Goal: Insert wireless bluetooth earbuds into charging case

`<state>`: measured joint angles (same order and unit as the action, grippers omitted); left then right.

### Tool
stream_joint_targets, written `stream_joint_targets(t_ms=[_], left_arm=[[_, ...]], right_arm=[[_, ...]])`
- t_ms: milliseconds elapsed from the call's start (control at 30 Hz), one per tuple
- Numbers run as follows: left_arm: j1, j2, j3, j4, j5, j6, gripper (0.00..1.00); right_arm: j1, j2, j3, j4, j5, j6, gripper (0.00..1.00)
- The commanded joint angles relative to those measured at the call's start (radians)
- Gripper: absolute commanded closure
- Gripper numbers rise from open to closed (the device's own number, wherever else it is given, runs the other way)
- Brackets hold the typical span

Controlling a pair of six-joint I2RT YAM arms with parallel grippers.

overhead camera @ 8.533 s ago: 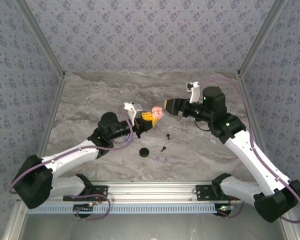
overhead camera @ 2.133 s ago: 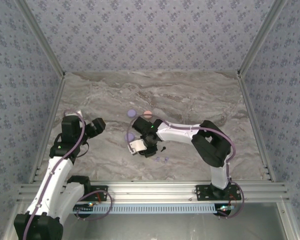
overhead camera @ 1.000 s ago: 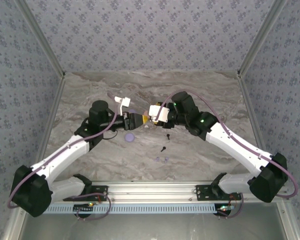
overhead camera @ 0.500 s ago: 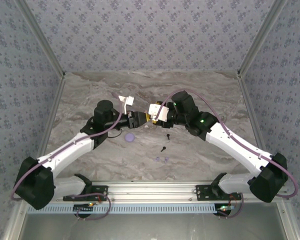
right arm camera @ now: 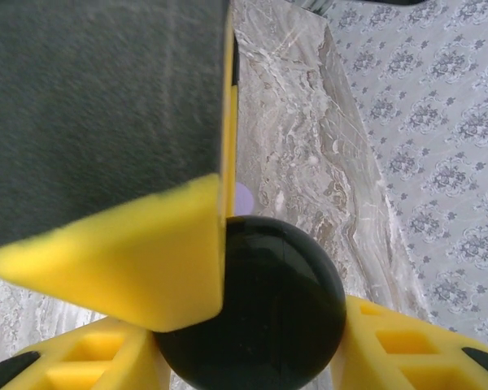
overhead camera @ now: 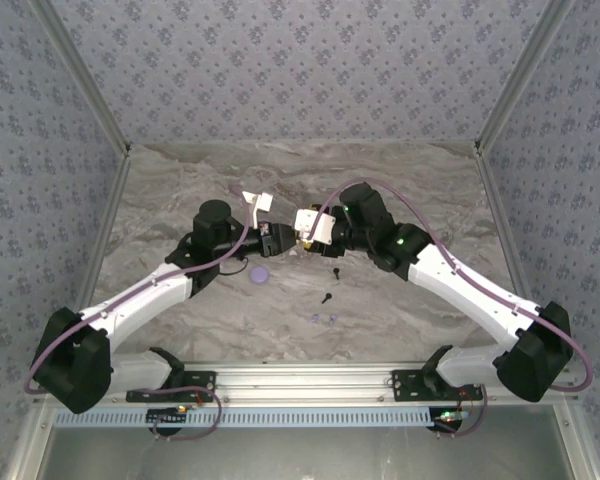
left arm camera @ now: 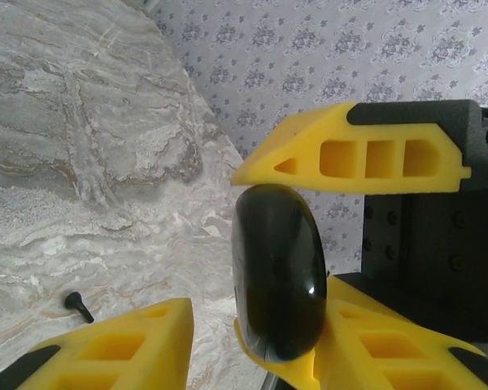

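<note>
Black and glossy, the round charging case [left arm camera: 278, 272] hangs in mid-air above the middle of the marbled table [overhead camera: 180, 190], closed, with light glinting on its curved shell. The right gripper [overhead camera: 302, 239] has it: in the right wrist view its two yellow fingers sit against either side of the case, closed down to the case's width. The left gripper [overhead camera: 278, 240] meets it nose to nose. Its fingers stand apart, and in the left wrist view one finger is clear of the case with table showing through the gap. I cannot tell whether the other finger touches the shell.

Two black earbuds lie loose on the table below and toward the near edge, one [overhead camera: 336, 272] just under the right wrist and one [overhead camera: 326, 297] a little nearer. A pair of lilac earbuds [overhead camera: 323, 319] lies nearer still. A lilac case [overhead camera: 259, 272] rests flat on the table beneath the left forearm.

Both arms stretch from their bases at the near corners, inward and forward, elbows bent outward, wrists level and pointed at each other.
</note>
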<state>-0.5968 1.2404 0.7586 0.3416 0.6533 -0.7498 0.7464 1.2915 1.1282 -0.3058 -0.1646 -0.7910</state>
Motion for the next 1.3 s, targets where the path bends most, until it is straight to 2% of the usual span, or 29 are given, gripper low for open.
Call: stream_joint_targets(t_ms=[0, 367, 800, 1267], left_arm=[[-0.004, 0.011, 0.036, 0.029, -0.017, 0.007, 0.61], [-0.005, 0.012, 0.035, 0.018, -0.023, 0.009, 0.73], [-0.007, 0.003, 0.036, -0.013, -0.030, 0.026, 0.71], [-0.008, 0.008, 0.038, -0.009, -0.038, 0.028, 0.72]], right_arm=[[0.014, 0.015, 0.022, 0.007, -0.023, 0.021, 0.51], [0.011, 0.018, 0.023, 0.013, -0.017, 0.044, 0.50], [-0.015, 0.029, 0.042, -0.006, 0.019, 0.114, 0.50], [0.001, 0.039, 0.042, -0.009, -0.044, 0.101, 0.49]])
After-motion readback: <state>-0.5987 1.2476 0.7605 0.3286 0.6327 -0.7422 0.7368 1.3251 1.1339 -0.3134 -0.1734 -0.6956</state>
